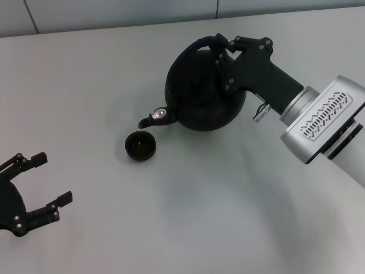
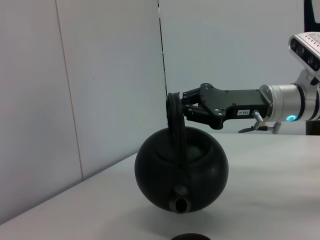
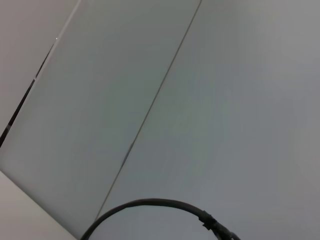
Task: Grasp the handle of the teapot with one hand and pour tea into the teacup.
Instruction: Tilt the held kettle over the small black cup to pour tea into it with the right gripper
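Observation:
The black teapot (image 1: 199,94) hangs tilted above the table, its short spout (image 1: 147,121) pointing down toward the teacup (image 1: 140,145), just past the cup's far rim. My right gripper (image 1: 221,47) is shut on the arched handle (image 1: 202,43) at its top. In the left wrist view the teapot (image 2: 182,170) faces the camera spout first, with the right gripper (image 2: 186,107) clamped on the handle (image 2: 174,117). The teacup's rim (image 2: 191,236) just shows at the picture's edge. My left gripper (image 1: 54,178) is open and empty at the near left. No liquid is visible.
The grey table (image 1: 188,217) stretches around the cup and pot, bounded by a pale wall (image 1: 114,14) at the back. The right wrist view shows only wall panels and the teapot's black handle (image 3: 150,204).

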Controlling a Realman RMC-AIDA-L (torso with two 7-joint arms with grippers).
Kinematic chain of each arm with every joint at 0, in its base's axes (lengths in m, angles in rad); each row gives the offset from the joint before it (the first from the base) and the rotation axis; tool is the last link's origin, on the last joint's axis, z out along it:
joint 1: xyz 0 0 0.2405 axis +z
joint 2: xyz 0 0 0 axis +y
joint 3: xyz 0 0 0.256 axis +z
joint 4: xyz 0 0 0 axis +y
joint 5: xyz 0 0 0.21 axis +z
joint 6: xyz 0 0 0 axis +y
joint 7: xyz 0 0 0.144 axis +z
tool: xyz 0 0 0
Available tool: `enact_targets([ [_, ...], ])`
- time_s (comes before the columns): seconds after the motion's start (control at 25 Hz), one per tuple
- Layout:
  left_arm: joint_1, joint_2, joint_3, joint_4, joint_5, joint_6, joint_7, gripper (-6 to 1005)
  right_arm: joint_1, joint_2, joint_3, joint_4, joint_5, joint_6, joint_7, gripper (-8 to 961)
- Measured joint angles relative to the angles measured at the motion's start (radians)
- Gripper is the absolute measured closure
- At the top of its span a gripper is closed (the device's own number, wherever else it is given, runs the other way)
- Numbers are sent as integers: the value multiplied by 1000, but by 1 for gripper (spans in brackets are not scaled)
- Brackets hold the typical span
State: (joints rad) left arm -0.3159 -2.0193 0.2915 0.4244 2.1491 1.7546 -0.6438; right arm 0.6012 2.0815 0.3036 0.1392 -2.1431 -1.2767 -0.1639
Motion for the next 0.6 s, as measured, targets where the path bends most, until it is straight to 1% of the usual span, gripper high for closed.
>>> enact_targets([
  [0.6, -2, -1, 0, 1, -2, -4, 1, 138, 4, 0, -1, 3, -53, 7, -75, 865],
])
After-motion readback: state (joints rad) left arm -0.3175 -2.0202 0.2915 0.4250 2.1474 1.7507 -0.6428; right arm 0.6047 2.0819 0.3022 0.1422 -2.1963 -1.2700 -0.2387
